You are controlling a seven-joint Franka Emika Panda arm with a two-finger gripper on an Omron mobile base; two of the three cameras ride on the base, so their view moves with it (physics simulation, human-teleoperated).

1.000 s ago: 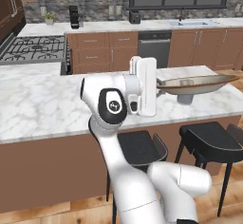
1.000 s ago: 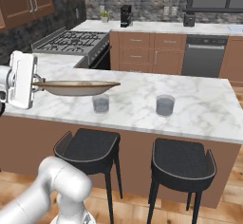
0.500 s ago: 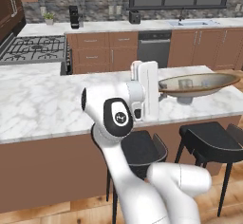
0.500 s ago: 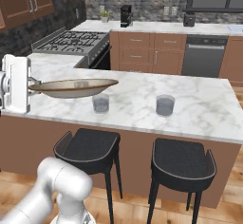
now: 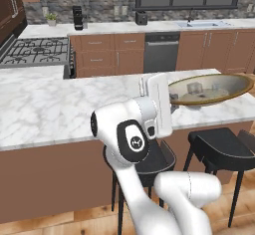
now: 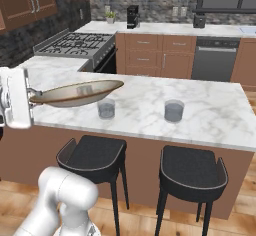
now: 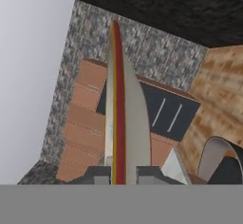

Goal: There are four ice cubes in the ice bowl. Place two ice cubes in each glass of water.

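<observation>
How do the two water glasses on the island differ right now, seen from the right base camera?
The nearer glass stands under the raised ice bowl, partly covered by its rim; the farther glass stands in the open, nothing above it. The nearer glass is close to the gripper holding the bowl's edge; the farther glass is well away from it. Both are short, clear, bluish, upright on the marble counter.

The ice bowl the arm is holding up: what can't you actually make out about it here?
- Ice cubes: left base view shows faint pale shapes in the ice bowl, too small to count.
- Right base view: the bowl's rim hides part of its inside.
- Hand view: the bowl shows edge-on, its inside unseen.
- Fingers: cut off by the bottom edge.
</observation>
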